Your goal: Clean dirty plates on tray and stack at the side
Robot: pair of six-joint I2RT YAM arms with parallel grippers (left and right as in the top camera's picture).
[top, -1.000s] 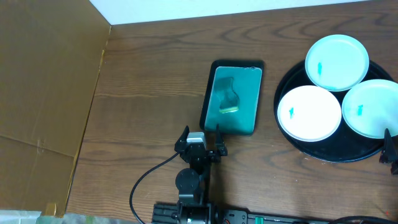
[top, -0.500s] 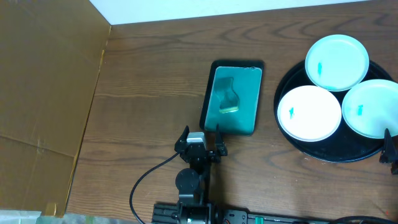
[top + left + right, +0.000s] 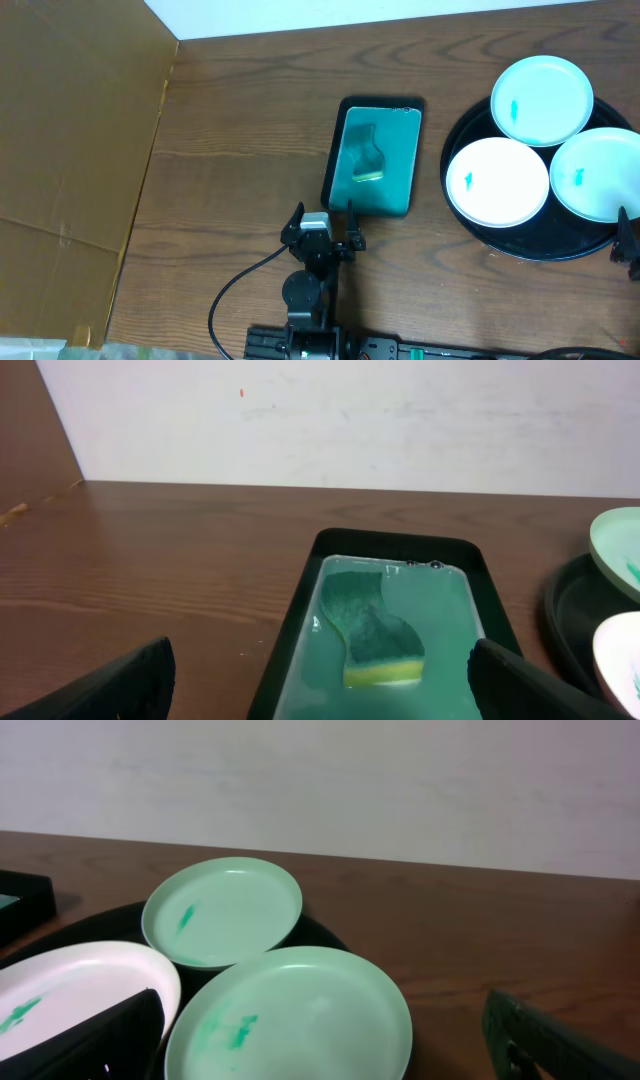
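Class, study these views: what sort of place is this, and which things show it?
Probably a staged robot workbench, not a real kitchen: a wooden table against a plain white wall, a cabled robot arm, and a black tray of three smeared plates beside a sponge lying in a teal tray.

Plates (image 3: 541, 100) sit on the tray (image 3: 530, 241), right of the sponge (image 3: 366, 160) in its dish (image 3: 397, 172).

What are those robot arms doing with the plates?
Two robot arms are getting ready to clean dishes, but neither holds anything yet. The left fingers are open in front of a small teal tray with a sponge lying in it. The right fingers are open next to the big black tray, where three plates with teal smears sit.
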